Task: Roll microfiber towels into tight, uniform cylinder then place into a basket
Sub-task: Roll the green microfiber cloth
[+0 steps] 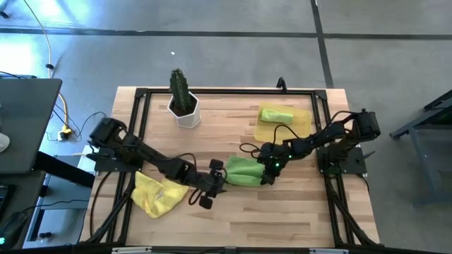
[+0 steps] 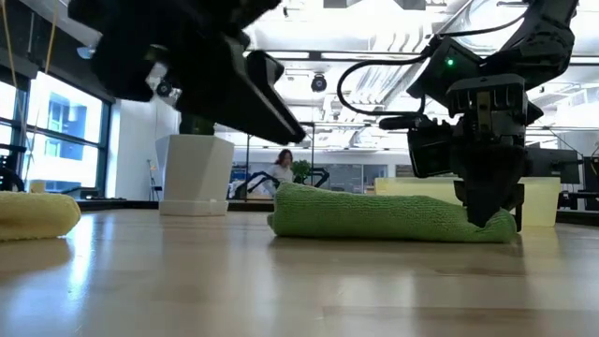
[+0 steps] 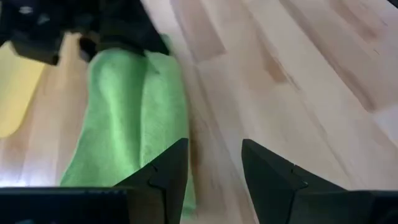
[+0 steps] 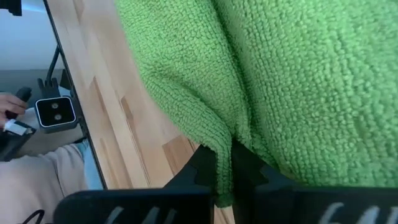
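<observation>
Nearest the low camera lies bare wooden surface (image 2: 281,290). Beyond it, mid-frame, the green towel (image 2: 384,217) lies folded, a long lump flat on the wood. At its right end the right gripper (image 2: 489,213) comes down from above, its fingers (image 4: 202,171) clenched on a fold of the towel's edge; the right wrist view shows the cloth pinched between them. The left gripper (image 1: 205,192) hangs raised at the upper left of the low view, off the towel; in the left wrist view its fingers (image 3: 165,177) stand released with a gap between them, holding nothing, the towel's end just beside one of them.

At the left edge of the low view sits the yellow towel (image 2: 36,213), crumpled. In the high view it lies at lower left of the surface (image 1: 157,194), beside the left arm and apart from the green one.

Farther back, the white pot (image 2: 195,173) with its cactus (image 1: 179,88) stands left of centre. At the far right the basket (image 1: 305,127) rests on the surface, and inside it lies a second green towel (image 1: 275,113), rolled up. A person (image 2: 281,168) shows in the room beyond.
</observation>
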